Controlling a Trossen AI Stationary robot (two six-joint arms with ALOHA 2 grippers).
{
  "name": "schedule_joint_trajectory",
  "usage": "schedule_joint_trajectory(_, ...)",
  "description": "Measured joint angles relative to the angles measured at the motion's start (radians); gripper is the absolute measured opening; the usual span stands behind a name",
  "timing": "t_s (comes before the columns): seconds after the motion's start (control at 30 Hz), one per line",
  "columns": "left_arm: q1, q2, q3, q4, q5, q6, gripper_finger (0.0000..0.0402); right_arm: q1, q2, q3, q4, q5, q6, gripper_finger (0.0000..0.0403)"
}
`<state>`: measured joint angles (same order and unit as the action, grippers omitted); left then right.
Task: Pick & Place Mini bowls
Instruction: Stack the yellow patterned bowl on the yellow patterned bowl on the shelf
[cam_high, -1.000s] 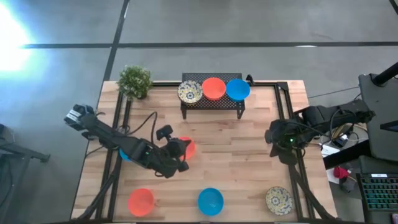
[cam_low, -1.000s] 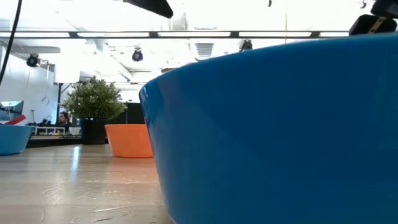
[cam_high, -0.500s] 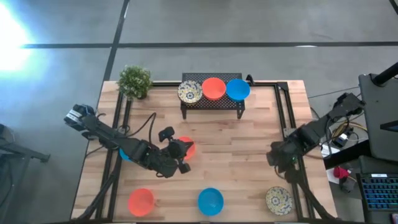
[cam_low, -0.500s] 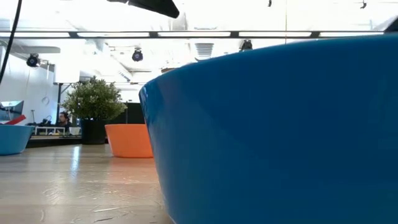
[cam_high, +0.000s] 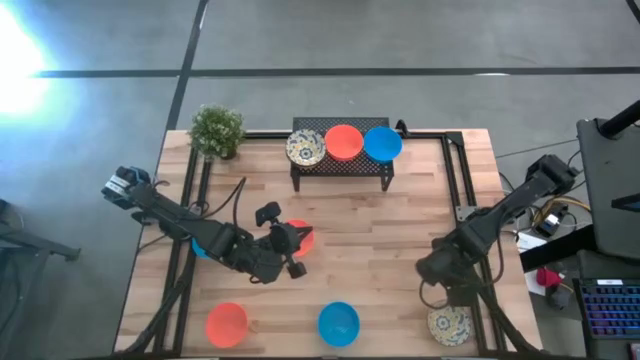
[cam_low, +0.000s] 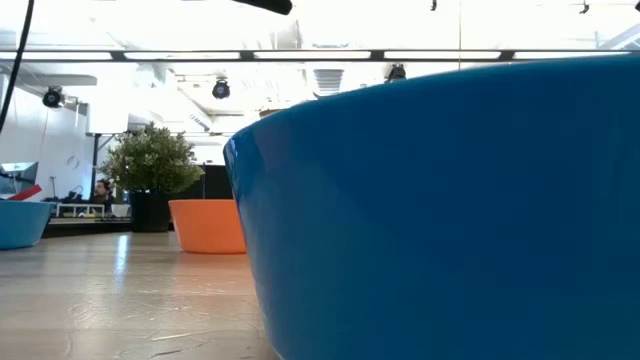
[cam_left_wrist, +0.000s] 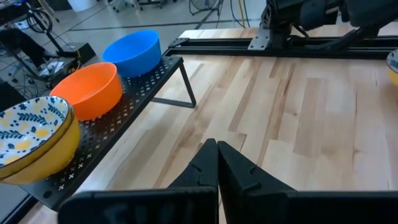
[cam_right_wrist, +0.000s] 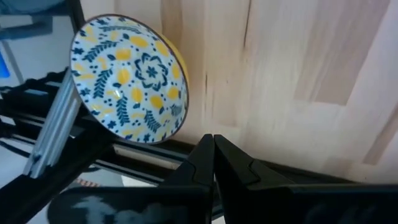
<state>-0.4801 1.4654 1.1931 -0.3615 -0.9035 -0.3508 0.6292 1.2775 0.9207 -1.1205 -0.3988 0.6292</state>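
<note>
Mini bowls (cam_high: 344, 142), orange-red, blue, patterned cream, both end effectors (cam_left_wrist: 217, 163) (cam_right_wrist: 212, 157) pressed together

High view: overhead, straight down, whole bench (cam_high: 380, 250) framed with floor around it.

Low view: at bench-top level, facing level into the room; a blue bowl (cam_low: 450, 210) sits so near that it fills most of the frame.

Left wrist view: looks low across the bench toward the black rack (cam_left_wrist: 118, 134), also seen in the high view.

Right wrist view: looks steeply down, close on a patterned bowl (cam_right_wrist: 127, 78) at the bench edge, shared with the high view.
</note>
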Motion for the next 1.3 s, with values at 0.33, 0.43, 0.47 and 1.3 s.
schedule_joint_trajectory(0.33,0.000,0.000,0.000,0.003,0.000,0.000,0.0000,0.000,0.042,0.000,0.006,0.005,-0.029,0.0031)
schedule_joint_trajectory(0.43,0.000,0.000,0.000,0.003,0.000,0.000,0.0000,0.002,0.042,0.000,0.010,0.016,-0.012,0.0054)
schedule_joint_trajectory(0.47,0.000,0.000,0.000,0.003,0.000,0.000,0.0000,0.004,0.042,0.000,0.012,0.022,-0.004,0.0063)
schedule_joint_trajectory(1.3,0.000,0.000,-0.004,0.002,0.001,0.013,0.0000,0.100,0.166,-0.003,0.188,0.108,-0.060,0.0133)
